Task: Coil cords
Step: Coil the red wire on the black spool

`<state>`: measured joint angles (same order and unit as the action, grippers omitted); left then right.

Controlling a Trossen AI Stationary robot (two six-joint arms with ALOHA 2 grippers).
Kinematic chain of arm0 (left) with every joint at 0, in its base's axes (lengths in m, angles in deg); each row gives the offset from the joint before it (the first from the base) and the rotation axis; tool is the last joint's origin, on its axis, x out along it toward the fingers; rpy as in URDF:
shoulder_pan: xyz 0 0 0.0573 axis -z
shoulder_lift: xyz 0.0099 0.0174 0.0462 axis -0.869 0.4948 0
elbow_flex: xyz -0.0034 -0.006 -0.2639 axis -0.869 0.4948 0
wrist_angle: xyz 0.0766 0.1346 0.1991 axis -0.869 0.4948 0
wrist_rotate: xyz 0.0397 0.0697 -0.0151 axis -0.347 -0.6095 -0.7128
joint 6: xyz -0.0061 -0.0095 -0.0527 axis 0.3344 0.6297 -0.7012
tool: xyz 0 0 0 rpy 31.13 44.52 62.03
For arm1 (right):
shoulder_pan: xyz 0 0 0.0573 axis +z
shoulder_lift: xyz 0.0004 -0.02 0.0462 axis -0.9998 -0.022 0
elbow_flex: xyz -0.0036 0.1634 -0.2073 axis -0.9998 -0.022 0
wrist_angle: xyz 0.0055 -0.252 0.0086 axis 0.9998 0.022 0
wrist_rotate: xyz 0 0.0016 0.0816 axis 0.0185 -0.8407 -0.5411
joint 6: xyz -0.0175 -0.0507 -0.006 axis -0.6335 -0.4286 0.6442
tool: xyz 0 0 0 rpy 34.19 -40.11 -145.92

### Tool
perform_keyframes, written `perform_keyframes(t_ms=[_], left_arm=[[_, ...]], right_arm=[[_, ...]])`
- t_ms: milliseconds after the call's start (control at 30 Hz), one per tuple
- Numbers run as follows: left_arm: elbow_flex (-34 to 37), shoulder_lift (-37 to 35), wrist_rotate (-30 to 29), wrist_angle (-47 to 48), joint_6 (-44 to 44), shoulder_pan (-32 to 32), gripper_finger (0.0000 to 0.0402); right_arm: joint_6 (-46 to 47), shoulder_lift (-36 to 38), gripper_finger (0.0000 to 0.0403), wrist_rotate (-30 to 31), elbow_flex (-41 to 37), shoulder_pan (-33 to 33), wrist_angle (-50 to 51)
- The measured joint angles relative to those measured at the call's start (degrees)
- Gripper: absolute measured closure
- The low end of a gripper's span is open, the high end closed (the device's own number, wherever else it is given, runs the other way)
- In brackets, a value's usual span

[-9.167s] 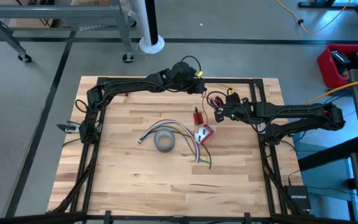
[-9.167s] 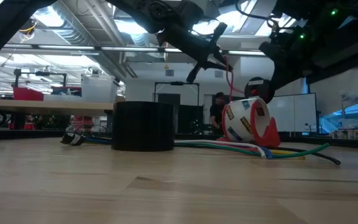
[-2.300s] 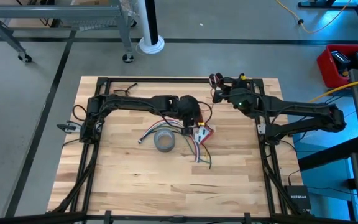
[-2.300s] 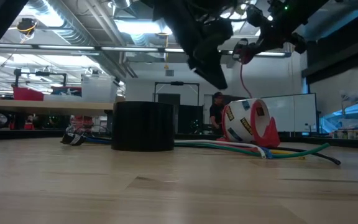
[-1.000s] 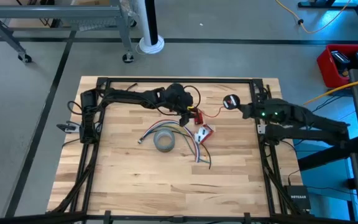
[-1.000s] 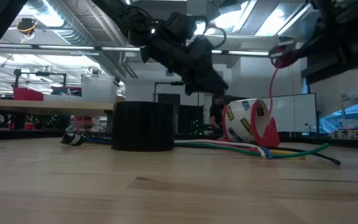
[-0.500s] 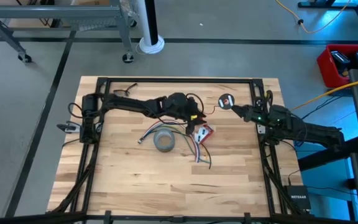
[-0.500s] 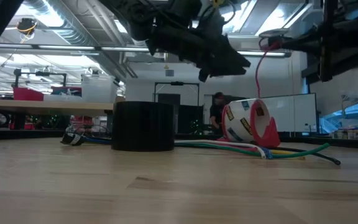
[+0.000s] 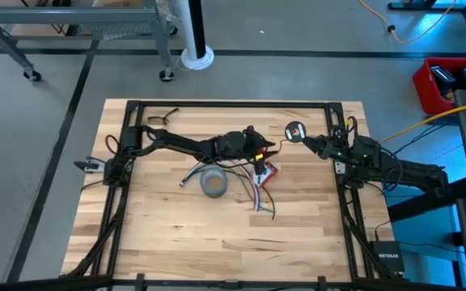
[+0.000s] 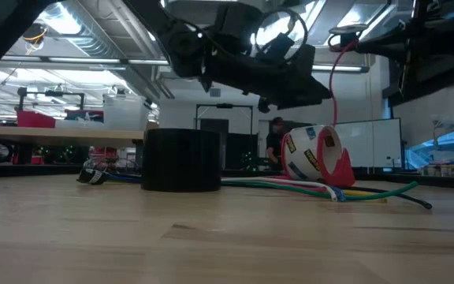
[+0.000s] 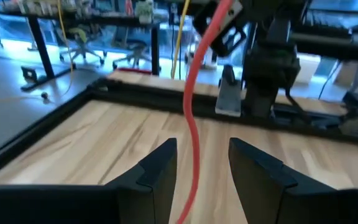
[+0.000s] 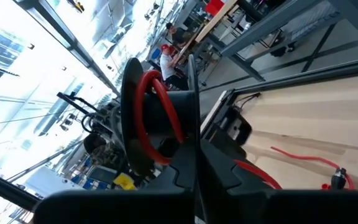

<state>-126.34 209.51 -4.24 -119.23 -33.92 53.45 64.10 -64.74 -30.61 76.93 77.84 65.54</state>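
Note:
A thin red wire (image 10: 331, 79) is partly wound on a small black spool (image 9: 295, 131), held above the table's far right part by my shut right gripper (image 9: 304, 137). From the spool the wire hangs down toward the red-and-white tape dispenser (image 9: 265, 171). My left gripper (image 9: 262, 151) hovers open over the table's middle, pointing toward the right edge. In the left wrist view the wire (image 11: 191, 137) passes through the gap between its fingers (image 11: 160, 168), apart from both as far as it shows. My right gripper pinches the rim of the spool's thin black flange (image 12: 191, 134) between its two fingers. The spool is held flat, lifted clear of the table, with red turns (image 12: 160, 112) wound on its hub. The wire's free length trails down to the tabletop (image 12: 303, 157).
A grey tape roll (image 9: 213, 183) lies left of the dispenser, with a bundle of coloured cables (image 9: 249, 187) fanned out around and behind it. A small dark thing (image 9: 159, 119) lies near the far left corner. The table's near half shows bare wood.
My left gripper has swung toward the table's near edge and turned to point at the spool, coming astride the hanging wire. My right gripper has carried the spool up and a little toward the right, and the right arm has drawn back toward the right edge.

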Motion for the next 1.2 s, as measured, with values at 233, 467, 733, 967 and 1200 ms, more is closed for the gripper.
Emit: perform_keyframes(t_ms=[233,467,733,967,1200], left_arm=[[0.0,1.1,0.0,-0.8,-0.4,0.1,0.0263],[0.0,1.1,0.0,-0.8,-0.4,0.0,0.0263],[0.0,1.1,0.0,-0.8,-0.4,-0.1,0.0263],[0.0,1.1,0.1,-0.8,-0.2,-0.1,0.0263],[0.0,1.1,0.1,1.7,-0.2,-0.1,0.0263]], right_arm=[[0.0,0.0,0.0399,0.0,0.0,0.0,-0.1],[0.2,-0.2,0.0399,-1.2,0.0,0.0,-2.6],[0.3,-4.4,0.0398,-2.1,0.0,0.0,-5.4],[0.0,-11.2,0.0397,-2.6,0.0,0.0,-13.3],[0.0,-14.7,0.0397,-3.8,0.0,0.0,-19.5]])
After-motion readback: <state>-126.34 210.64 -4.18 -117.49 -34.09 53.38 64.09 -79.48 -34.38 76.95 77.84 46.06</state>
